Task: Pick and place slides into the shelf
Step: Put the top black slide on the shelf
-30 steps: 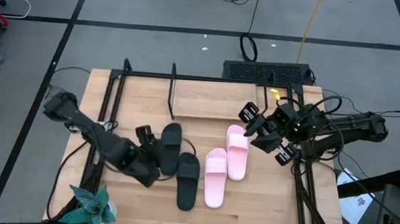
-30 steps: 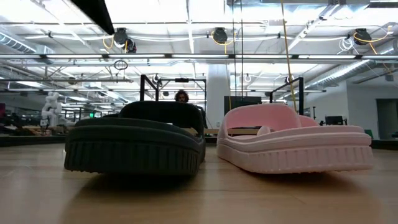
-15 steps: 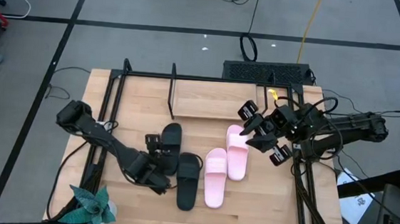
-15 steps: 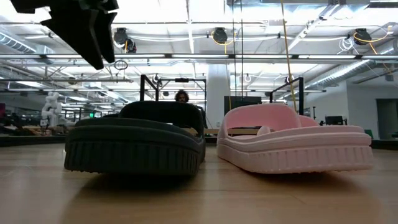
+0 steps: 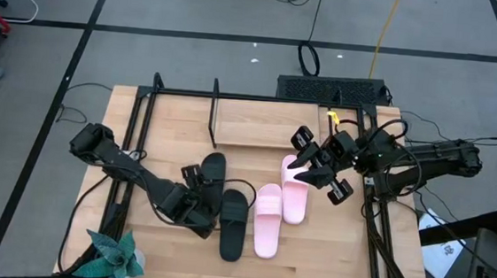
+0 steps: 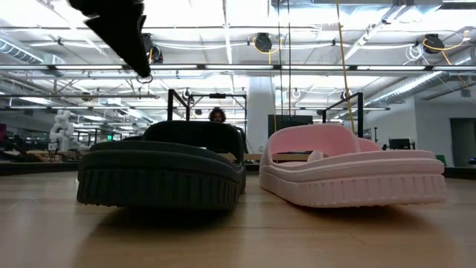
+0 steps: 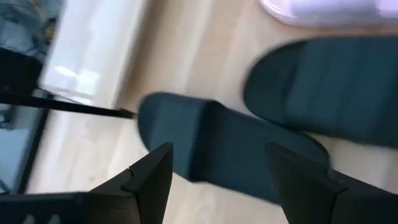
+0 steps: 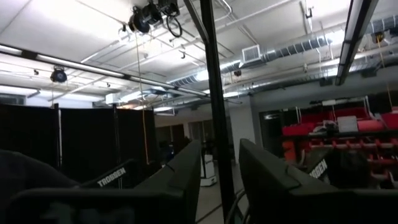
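Hovering released, my left gripper (image 5: 200,208) straddles one black slide (image 7: 230,149); descending crooked, I may push it against its twin (image 7: 336,87) and miss.

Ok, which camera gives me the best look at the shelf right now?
The high view: it shows the whole shelf from above, its light board bare, with all four slides on the table in front. The left wrist view catches only a pale board edge and a black upright. The low view shows just uprights behind the slides; the right wrist view shows none.
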Motion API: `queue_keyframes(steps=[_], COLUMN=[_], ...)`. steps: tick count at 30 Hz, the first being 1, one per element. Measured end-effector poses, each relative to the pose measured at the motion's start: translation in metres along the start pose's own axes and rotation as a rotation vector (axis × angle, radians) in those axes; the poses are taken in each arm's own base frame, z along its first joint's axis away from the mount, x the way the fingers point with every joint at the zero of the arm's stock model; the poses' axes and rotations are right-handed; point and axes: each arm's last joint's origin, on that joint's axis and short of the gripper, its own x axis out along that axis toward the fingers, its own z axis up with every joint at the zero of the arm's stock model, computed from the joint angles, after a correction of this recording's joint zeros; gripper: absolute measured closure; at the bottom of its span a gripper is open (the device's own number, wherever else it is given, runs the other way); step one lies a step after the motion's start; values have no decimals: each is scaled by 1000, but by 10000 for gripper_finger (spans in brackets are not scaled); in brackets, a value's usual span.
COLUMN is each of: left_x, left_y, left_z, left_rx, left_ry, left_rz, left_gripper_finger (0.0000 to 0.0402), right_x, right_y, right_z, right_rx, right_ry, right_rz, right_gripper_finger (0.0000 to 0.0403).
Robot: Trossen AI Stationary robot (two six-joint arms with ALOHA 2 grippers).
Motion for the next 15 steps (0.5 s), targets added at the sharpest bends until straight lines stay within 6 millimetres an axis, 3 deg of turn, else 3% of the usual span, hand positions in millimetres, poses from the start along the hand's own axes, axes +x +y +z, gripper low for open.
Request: queue_keyframes(steps=[15], left_x=[36], left_y=[9], left_z=[-9], left_rx=[2], left_ry=[49], left_rz=[70], left_gripper_finger=[151], right_x=[-1], right_y=[-4], right_z=[-13], right_rx=[-17], right_ry=[130], right_rz=[-39], right_gripper_finger=[305])
